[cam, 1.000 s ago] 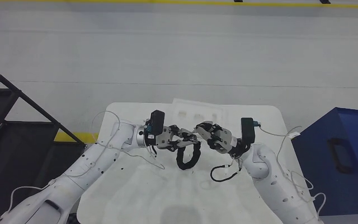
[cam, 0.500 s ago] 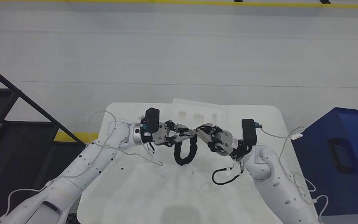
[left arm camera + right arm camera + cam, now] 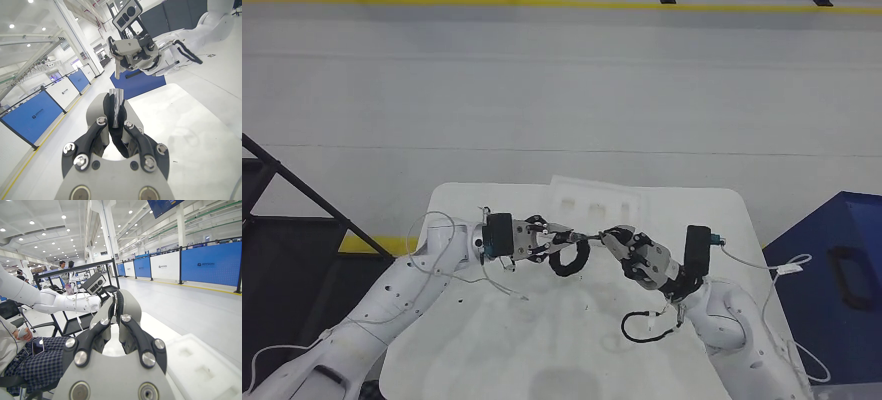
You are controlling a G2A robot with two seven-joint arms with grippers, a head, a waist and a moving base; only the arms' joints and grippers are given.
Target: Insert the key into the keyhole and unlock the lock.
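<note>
Key poised just off the lock's end, above the table (image 3: 542,345).

Clamped in the left gripper (image 3: 114,99), fingers closed on either side: the lock (image 3: 115,115), by its chrome cylinder, the open end pointing away from the wrist. Hanging below that grip in the top view, over the middle of the table: the lock's black cable loop (image 3: 568,263). Pinched by its head in the right gripper (image 3: 117,56), fingers closed tight: the key (image 3: 117,70), blade aimed at the cylinder's end, near it but with a gap between. Roughly in line with the cylinder, though hard to judge exactly from these angles. Facing each other tip to tip across the table's centre. Beyond both, at the far edge of the table: a white foam tray (image 3: 598,200).
</note>
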